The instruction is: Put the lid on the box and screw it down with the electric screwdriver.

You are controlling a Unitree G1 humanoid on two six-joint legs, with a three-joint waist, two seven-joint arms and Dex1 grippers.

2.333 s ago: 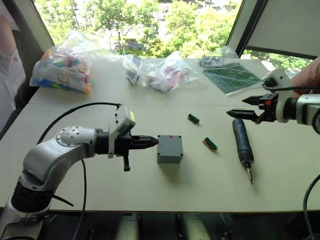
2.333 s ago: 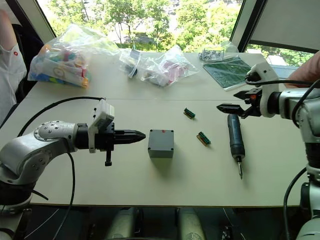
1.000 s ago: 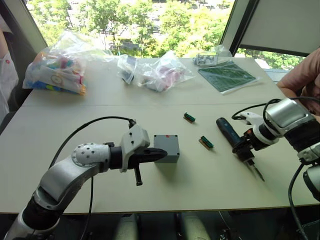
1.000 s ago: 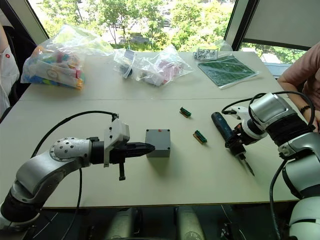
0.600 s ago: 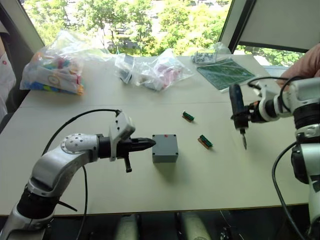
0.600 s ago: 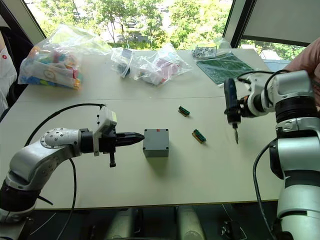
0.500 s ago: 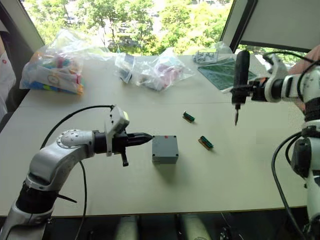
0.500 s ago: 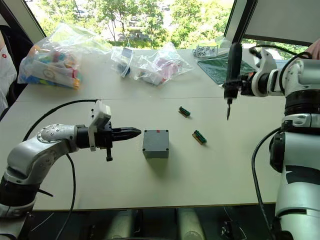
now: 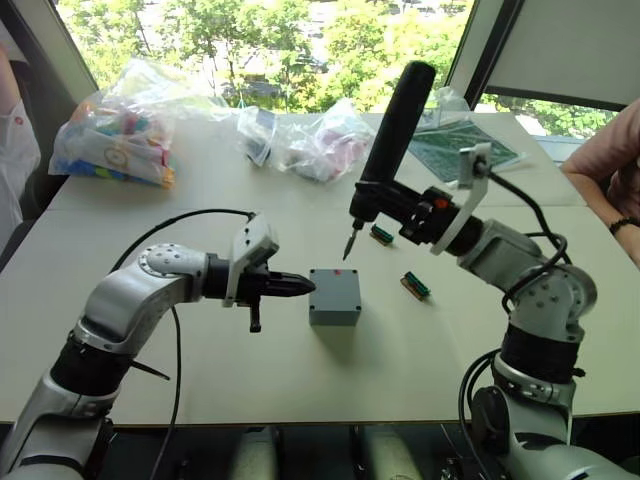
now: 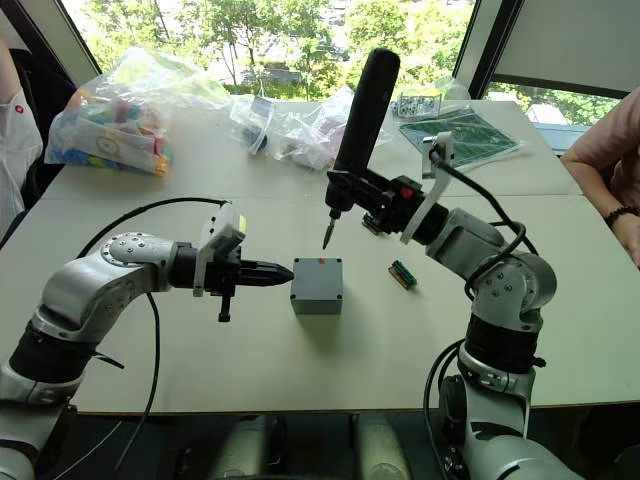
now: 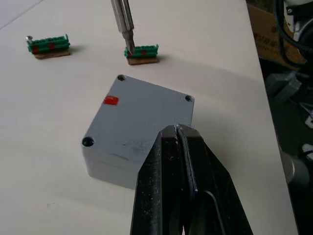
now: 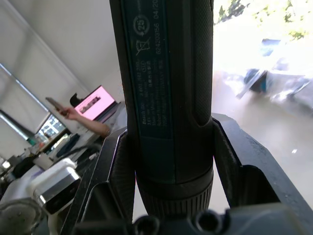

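Grey box sits by shut left fingers; right fingers clamp the electric screwdriver.

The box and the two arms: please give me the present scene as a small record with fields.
box: grey box on the table, lid already on top
left gripper: left gripper, fingers shut, tip beside the box's left side
right gripper: right gripper, shut on the electric screwdriver
screwdriver: nearly upright, bit down, above the table behind the box
nearby: two green components

both ends of the electric screwdriver cut off in the right wrist view
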